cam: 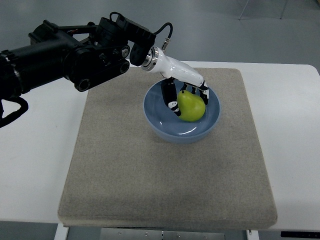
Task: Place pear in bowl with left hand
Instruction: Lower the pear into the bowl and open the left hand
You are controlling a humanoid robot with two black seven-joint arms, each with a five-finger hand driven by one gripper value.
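Observation:
A yellow-green pear (192, 106) is inside the blue bowl (159, 116) on the grey mat. My left hand (186, 95) reaches over the bowl's far rim from the upper left, white palm above, black fingers (171, 97) curled around the pear's left and top sides. The pear is held up off the bowl's bottom while the fingers still wrap it. The right arm does not show.
The grey mat (150, 170) covers most of the white table (35, 165). My black left arm (65, 52) spans the upper left. Chair legs (260, 7) show on the floor at the top right.

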